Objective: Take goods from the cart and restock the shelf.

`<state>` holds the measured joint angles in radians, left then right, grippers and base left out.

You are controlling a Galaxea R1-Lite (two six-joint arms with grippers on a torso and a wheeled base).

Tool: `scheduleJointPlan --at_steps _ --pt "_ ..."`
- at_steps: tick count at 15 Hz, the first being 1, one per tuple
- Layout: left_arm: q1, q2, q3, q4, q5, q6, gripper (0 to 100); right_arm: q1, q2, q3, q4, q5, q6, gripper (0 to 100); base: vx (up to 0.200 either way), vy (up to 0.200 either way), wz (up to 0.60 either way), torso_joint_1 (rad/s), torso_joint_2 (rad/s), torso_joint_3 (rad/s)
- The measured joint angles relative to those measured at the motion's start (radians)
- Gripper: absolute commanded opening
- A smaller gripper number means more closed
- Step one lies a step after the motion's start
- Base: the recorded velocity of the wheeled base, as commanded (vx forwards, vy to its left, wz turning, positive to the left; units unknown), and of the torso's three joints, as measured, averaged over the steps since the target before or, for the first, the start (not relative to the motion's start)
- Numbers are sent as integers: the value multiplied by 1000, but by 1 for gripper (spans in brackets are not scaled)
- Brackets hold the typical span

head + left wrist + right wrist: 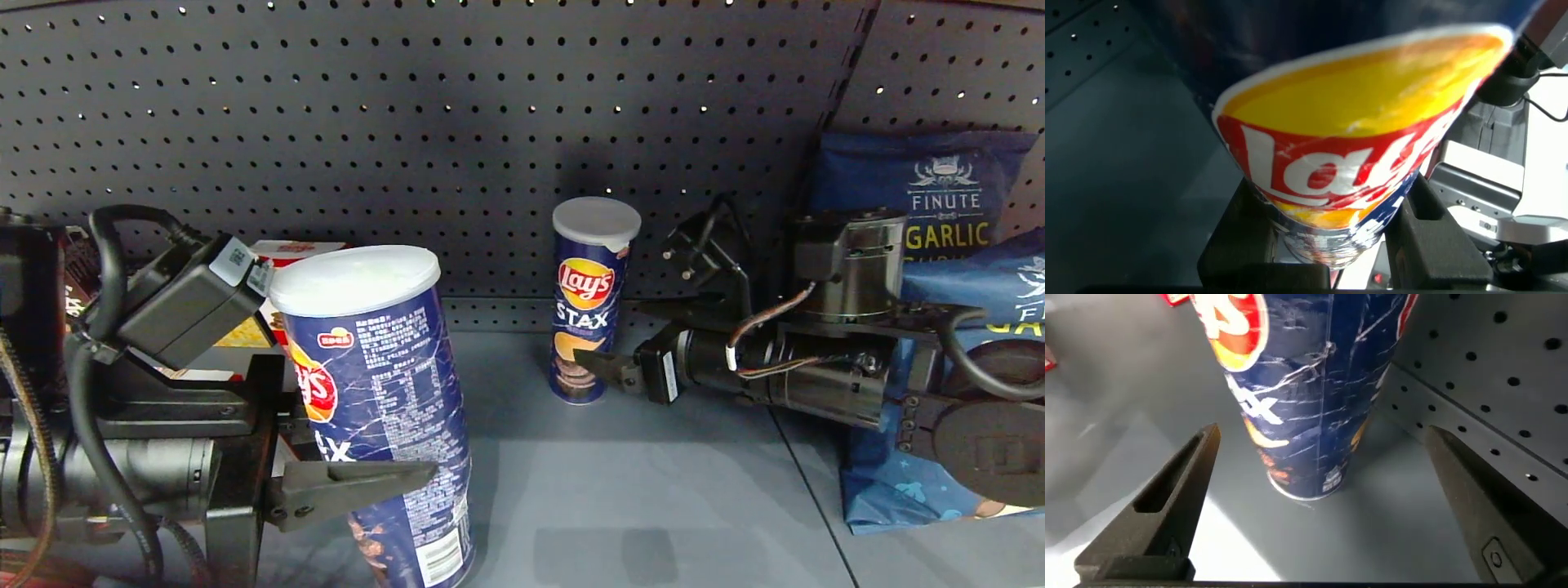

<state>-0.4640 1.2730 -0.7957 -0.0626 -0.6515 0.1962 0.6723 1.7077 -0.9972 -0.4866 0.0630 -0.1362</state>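
Dim, cool light comes from overhead; soft shadows spread over the shelf floor under the right gripper. Close against the left gripper, the chip can blurs badly, its yellow patch glaring.

The head camera looks forward and down onto the shelf. The left wrist camera sits tight against the near can. The right wrist camera closely faces the far can. The head view shares both cans.
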Motion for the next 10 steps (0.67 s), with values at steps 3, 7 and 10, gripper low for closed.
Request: scheduleJointPlan --at_steps 3,7,10 --pt "1 0 1 0 0 0 0 -6 31 -19 -4 2 0 100 0 0 0 0 0 0" --pt "1 0 1 0 -1 0 0 -6 69 -50 -4 3 0 100 0 0 0 0 0 0" --pt "2 0 1 0 0 0 0 -6 100 -66 -8 4 0 100 0 0 0 0 0 0"
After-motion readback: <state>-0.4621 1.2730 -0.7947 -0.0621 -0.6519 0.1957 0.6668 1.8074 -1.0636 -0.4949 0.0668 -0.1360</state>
